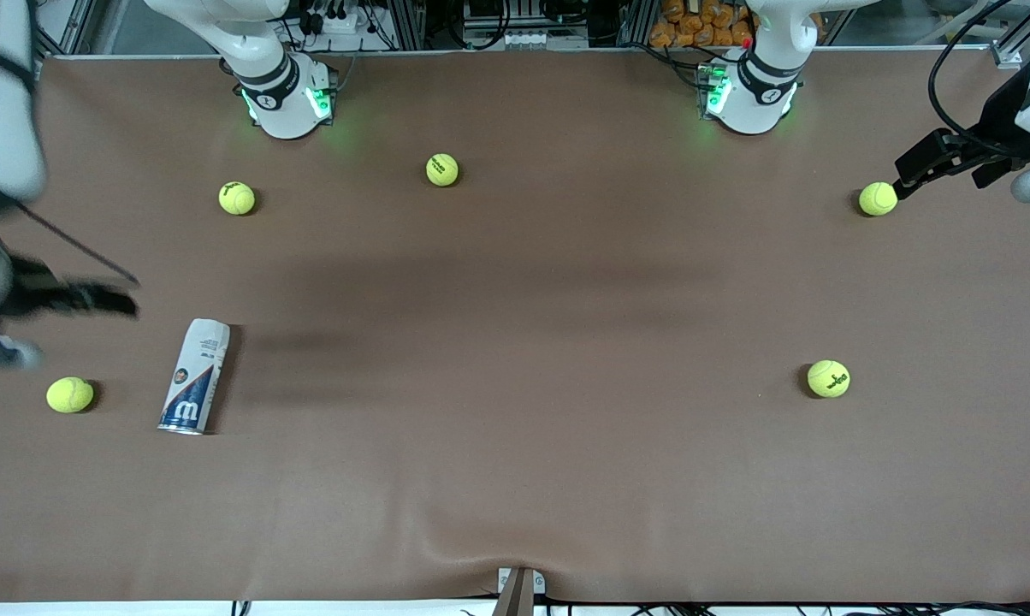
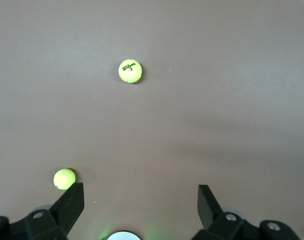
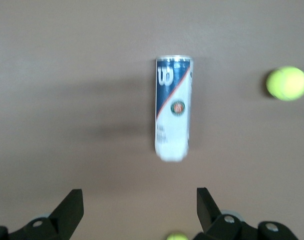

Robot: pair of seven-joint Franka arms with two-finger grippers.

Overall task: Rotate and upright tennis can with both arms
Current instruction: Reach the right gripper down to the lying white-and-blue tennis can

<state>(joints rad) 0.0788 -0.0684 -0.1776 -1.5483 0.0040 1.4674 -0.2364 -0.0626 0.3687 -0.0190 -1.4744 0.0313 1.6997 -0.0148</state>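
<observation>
Slim white-and-navy tennis can [image 1: 195, 376]: lying flat, lower left of frame, long axis near-vertical. Right gripper [image 1: 96, 299], released, just above it; left gripper [image 1: 930, 162], released, upper right.

Left gripper [image 2: 138, 207] raised, jaws open; right gripper [image 3: 138, 207] likewise.

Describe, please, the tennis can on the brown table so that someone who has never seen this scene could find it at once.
Start at the right arm's end of the brown table. There, nearer the front camera than that arm's base, a slim cylindrical tennis can lies on its side beside a yellow-green tennis ball. It is the only long thing among round balls, white with a navy band and a big white W.
</observation>
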